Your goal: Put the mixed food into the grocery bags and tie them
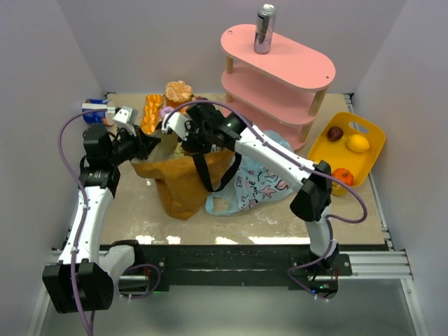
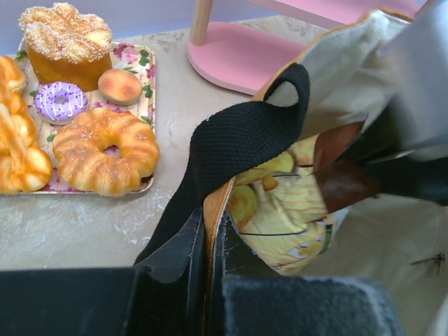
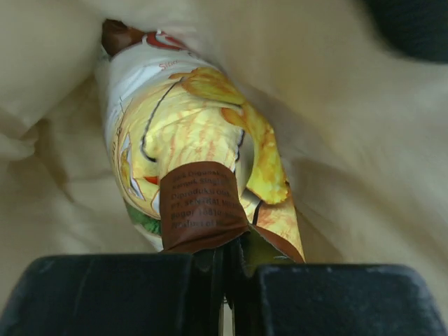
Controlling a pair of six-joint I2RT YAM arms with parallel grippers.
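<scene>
The tan canvas tote (image 1: 183,183) stands at centre-left, with the light-blue plastic bag (image 1: 255,183) lying flat to its right. My left gripper (image 2: 210,259) is shut on the tote's rim (image 2: 215,206) beside a black strap (image 2: 238,147) and holds the mouth open. My right gripper (image 3: 227,262) is inside the tote, shut on the end of the shiny snack packet (image 3: 189,147). On a flowered tray lie the glazed ring doughnut (image 2: 105,150) and the small orange bun (image 2: 120,85). The tall silver can (image 1: 264,29) stands on top of the pink shelf.
The tray also holds a cupcake (image 2: 66,42), a purple doughnut (image 2: 61,100) and braided bread (image 2: 17,147). A yellow basket (image 1: 371,133) at the right holds small fruits. The pink shelf (image 1: 280,77) stands behind the bags. A blue-and-white can (image 1: 94,112) lies at the far left.
</scene>
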